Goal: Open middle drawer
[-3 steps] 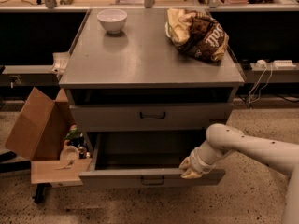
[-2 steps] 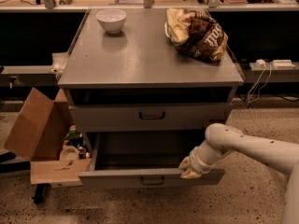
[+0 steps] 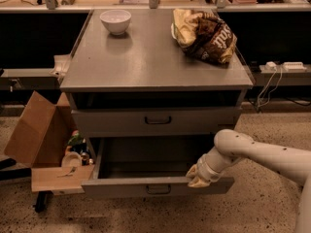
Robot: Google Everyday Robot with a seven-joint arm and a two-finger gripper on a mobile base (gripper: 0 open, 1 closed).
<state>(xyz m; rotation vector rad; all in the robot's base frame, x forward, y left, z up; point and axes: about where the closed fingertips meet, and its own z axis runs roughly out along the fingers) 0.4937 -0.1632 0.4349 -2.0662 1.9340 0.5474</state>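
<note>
hand at open middle drawer front

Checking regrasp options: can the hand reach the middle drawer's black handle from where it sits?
Probably yes. The hand sits at the front rim of the middle drawer, right of its handle, nothing between them.

The bowl is placed on the cabinet top at the upper left, and the chip bag at the upper right. Below the top drawer, the middle drawer is extended toward the lower frame edge. The gripper is positioned at the right part of its front panel. A cardboard box is located left of the cabinet.
</note>
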